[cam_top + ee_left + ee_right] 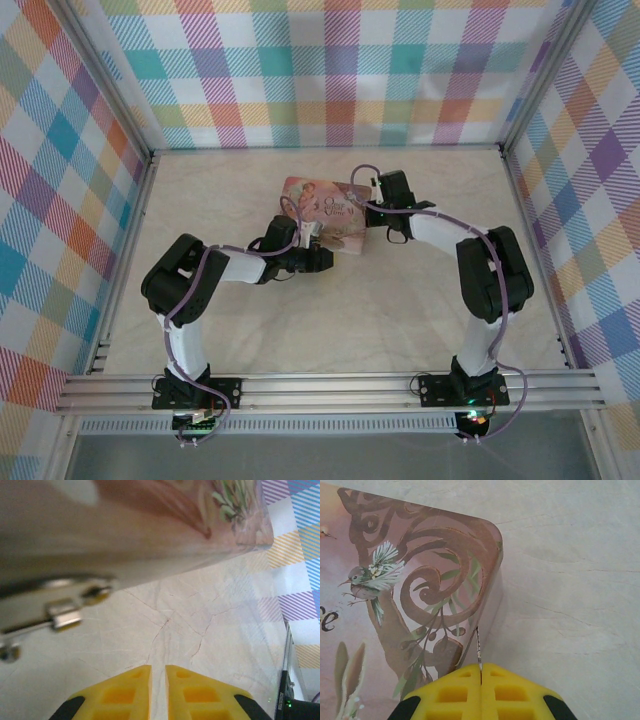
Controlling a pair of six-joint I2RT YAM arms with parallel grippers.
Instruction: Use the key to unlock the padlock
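Key (478, 647) is showing edge-on as a thin sliver, the right pincer (481, 672) clamping it with fingers pressed together above a corner of the pink tin (420, 590) on the desk (570, 580). Padlock (64, 616) is probably the blurred metal bit hanging at the tin's front edge, near the left pincer (158, 672), which is standing barely ajar and carrying nothing. Step in hand looks like bringing key to lock; the next move is calling for fine alignment with the keyhole

Left hand (158, 671) barely parted, right hand (481, 668) pinched tight (jaws touching).
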